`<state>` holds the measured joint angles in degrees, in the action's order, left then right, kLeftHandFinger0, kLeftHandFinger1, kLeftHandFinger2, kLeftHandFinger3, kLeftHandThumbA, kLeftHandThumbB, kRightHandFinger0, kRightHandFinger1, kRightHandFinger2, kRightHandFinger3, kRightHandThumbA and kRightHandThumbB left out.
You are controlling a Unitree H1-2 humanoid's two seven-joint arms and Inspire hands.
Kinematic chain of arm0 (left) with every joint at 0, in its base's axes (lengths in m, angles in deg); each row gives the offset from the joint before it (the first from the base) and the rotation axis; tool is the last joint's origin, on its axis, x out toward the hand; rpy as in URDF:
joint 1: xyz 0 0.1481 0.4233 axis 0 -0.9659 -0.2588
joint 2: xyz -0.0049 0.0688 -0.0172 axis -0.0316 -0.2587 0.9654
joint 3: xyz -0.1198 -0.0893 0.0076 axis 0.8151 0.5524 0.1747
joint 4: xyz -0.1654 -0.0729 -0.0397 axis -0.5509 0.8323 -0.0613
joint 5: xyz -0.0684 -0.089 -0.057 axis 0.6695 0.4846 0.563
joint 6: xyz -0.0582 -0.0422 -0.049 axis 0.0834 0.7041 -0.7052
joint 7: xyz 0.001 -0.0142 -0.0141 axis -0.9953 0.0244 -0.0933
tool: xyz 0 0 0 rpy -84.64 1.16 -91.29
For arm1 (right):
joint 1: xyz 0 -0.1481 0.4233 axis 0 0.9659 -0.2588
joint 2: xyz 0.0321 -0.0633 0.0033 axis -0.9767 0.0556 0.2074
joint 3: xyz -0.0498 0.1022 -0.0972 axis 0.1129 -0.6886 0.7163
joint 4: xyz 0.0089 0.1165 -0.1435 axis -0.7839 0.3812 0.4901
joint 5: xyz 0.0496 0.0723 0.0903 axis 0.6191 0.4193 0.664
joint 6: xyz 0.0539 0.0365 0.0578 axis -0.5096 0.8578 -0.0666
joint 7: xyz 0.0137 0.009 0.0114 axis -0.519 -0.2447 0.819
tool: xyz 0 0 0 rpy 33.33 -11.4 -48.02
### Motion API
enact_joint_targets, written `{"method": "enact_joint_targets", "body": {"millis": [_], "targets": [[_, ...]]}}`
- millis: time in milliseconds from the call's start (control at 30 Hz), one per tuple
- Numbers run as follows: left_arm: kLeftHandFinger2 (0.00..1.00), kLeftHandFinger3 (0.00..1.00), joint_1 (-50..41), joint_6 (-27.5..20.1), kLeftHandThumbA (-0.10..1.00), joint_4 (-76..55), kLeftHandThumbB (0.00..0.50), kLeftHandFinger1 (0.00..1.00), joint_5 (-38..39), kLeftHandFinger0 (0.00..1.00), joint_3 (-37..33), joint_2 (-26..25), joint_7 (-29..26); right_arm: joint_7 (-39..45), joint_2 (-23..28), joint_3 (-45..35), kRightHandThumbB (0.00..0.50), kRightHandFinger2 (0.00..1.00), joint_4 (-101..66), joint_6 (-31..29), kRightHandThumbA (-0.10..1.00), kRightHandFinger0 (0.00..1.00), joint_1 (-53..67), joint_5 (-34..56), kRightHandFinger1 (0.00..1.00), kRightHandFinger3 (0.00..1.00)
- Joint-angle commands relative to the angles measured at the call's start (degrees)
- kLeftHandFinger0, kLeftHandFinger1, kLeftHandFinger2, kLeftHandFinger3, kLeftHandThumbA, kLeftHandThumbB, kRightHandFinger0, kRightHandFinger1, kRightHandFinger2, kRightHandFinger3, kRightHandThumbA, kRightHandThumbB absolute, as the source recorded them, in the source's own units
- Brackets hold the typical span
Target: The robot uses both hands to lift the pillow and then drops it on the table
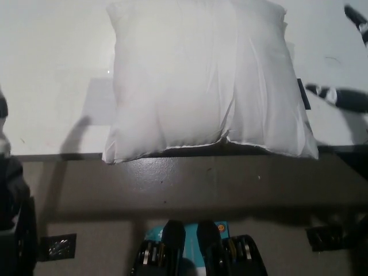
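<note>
A large white pillow lies flat on the white table, its near corners overhanging the front edge. My black right hand hovers over the table just to the right of the pillow, fingers spread wide and holding nothing; it does not touch the pillow. My left hand shows only as a blurred sliver at the picture's left edge, level with the table's front edge and well apart from the pillow. Its shadow falls on the table near the pillow's left side.
A pale grey patch marks the table by the pillow's left side, and a small black tab lies at its right side. Below the table's front edge is brown floor with small dark fittings.
</note>
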<state>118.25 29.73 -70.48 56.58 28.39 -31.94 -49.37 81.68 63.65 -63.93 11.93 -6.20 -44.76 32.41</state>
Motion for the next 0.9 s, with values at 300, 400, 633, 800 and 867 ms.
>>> {"method": "enact_joint_targets", "body": {"millis": [300,400,633,800,867], "targets": [[1.0,1.0,8.75,-3.29,1.0,20.3,0.197,1.0,-4.3,1.0,-2.07,-0.43,-1.99,0.86,-1.65,-0.19,0.422,1.0,14.16,3.61,1.0,1.0,-12.96,2.85,1.0,1.0],[1.0,1.0,9.59,-4.03,1.0,24.74,0.17,1.0,-4.97,1.0,-2.98,-0.72,-1.86,0.66,-2.09,-0.45,0.416,1.0,17.06,3.22,1.0,1.0,-14.61,3.45,1.0,1.0],[1.0,1.0,12.03,-6.18,1.0,37.53,0.142,1.0,-3.63,1.0,-4.53,-0.92,-0.55,-2.77,-5.04,-1.4,0.397,1.0,29.13,-1.98,1.0,1.0,-17.94,4.44,1.0,1.0],[1.0,1.0,13.69,-8.41,1.0,44.12,0.126,1.0,-4.87,1.0,-5.71,-0.02,-2.13,-4.32,-7.27,-2.15,0.353,1.0,37.84,-6.95,1.0,1.0,-19.12,5.07,1.0,1.0],[1.0,1.0,14.0,-8.76,1.0,46.08,0.118,1.0,-4.34,1.0,-6.07,0.75,-1.8,-5.13,-8.17,-2.58,0.335,1.0,41.42,-7.9,1.0,1.0,-19.45,5.55,1.0,1.0]]}}
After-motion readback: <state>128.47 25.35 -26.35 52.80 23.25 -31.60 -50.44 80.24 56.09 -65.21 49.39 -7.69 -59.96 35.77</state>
